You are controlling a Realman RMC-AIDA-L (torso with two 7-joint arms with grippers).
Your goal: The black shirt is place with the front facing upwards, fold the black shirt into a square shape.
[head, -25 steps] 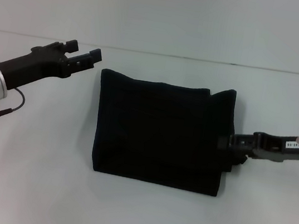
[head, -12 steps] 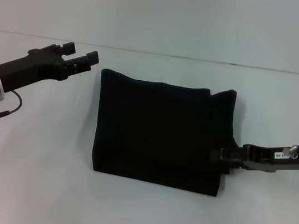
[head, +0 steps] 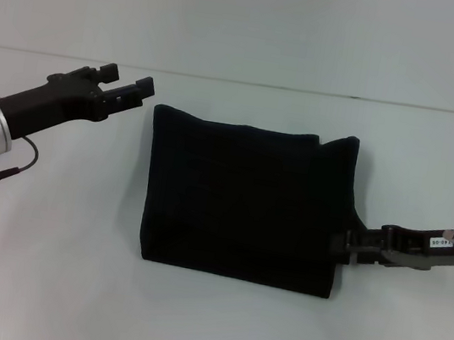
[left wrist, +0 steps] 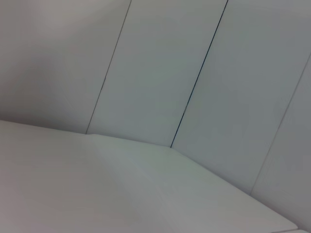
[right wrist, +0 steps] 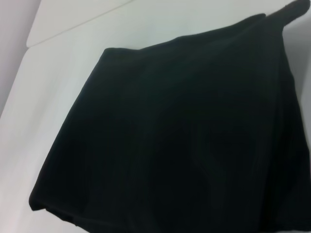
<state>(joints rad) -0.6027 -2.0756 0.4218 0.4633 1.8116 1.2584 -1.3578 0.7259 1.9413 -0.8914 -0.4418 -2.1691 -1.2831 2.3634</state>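
White table [head: 211, 330], pale panelled wall [left wrist: 160, 73] behind. Black shirt [head: 243, 202] lies mid-table, already folded into near-square, lettering hidden.

Right gripper [head: 344, 246] low at shirt's right edge, likely tidying that side; finger state unclear.

Left gripper [head: 126, 86] raised off shirt's far left corner, fingers apart, empty, seemingly idle.
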